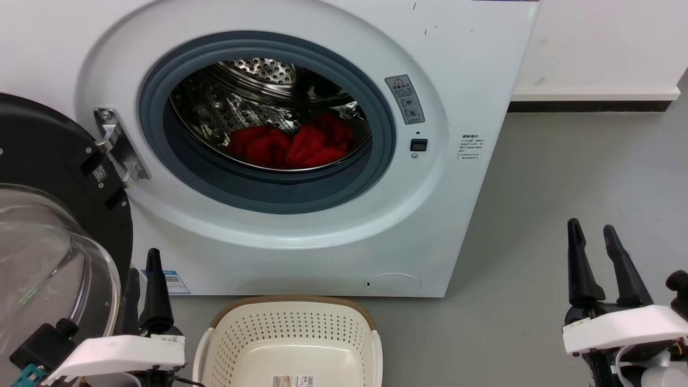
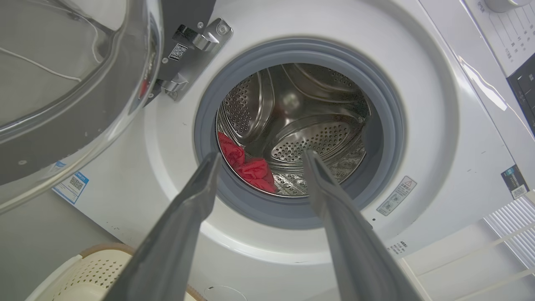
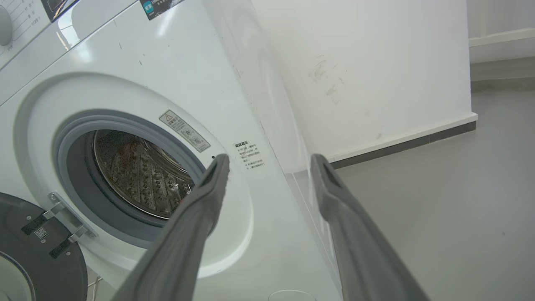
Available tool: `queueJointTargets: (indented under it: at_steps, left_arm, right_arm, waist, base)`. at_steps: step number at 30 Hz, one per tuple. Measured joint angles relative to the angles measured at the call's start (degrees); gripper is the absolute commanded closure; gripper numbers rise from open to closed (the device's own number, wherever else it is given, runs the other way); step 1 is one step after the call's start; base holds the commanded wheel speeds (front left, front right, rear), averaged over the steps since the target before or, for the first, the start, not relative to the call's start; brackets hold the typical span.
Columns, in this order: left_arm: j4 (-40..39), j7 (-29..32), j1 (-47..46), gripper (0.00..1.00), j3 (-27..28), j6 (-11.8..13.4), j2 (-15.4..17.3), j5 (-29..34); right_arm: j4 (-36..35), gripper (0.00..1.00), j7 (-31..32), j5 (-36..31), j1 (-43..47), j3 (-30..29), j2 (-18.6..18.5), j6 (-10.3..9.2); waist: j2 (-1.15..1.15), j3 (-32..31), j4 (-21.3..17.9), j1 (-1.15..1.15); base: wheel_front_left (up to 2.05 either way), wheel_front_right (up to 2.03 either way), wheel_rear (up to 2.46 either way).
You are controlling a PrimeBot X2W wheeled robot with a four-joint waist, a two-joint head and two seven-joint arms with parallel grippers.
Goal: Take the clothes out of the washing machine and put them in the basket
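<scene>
One white washing machine [image 1: 473, 80]; one glass door [image 1: 48, 161]; one steel drum [image 1: 252, 80]; one cream basket [image 1: 290, 299]; one red heap of clothes [image 1: 290, 145], garments too bunched to count; two grippers, the left gripper [image 1: 143, 262] and the right gripper [image 1: 591, 224]; two dark fingers [image 1: 579, 263] each.

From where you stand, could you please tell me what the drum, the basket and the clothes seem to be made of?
The drum: apparently polished steel, mirror-shiny and punched with holes. The basket: likely cream plastic, matt, moulded with perforated walls and a brown woven-look rim. The clothes: soft red fabric, crumpled in folds; the fibre can't be told.
</scene>
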Motion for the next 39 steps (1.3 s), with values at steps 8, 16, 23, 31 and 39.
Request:
queueJointTargets:
  at_steps: [8,16,23,31,39]
  left_arm:
    - [-1.9,-1.3,0.2,0.00,-1.7,1.5,0.0,9.2]
    - [-4.7,-2.5,0.4,0.00,-4.4,2.6,0.0,16.9]
    - [-5.4,-3.5,0.9,0.00,-6.4,2.9,0.0,23.1]
    - [-5.5,-4.6,1.5,0.00,-8.1,4.1,0.0,29.5]
    - [-4.1,-5.5,2.3,0.00,-9.3,3.5,0.1,33.3]
  right_arm:
    - [-1.8,0.00,-1.2,-6.9,0.8,1.4,0.0,0.00]
    - [-3.1,0.00,-2.5,-13.8,1.1,2.3,-0.1,0.00]
    - [-4.5,0.00,-3.5,-19.1,1.4,2.9,-0.1,0.01]
    - [-5.1,0.00,-4.6,-24.8,2.2,3.4,-0.1,0.01]
    - [-5.5,0.00,-5.6,-29.0,2.8,3.4,-0.1,0.01]
  waist:
    - [0.00,0.1,-0.2,0.00]
    - [0.00,0.2,-0.3,0.00]
    - [0.00,0.3,-0.5,0.00]
    - [0.00,0.4,-0.5,0.00]
    - [0.00,0.4,-0.7,0.00]
  base:
    - [0.00,0.00,0.00]
    - [0.00,0.00,0.00]
    - [0.00,0.00,0.00]
    - [0.00,0.00,0.00]
    - [0.00,0.00,0.00]
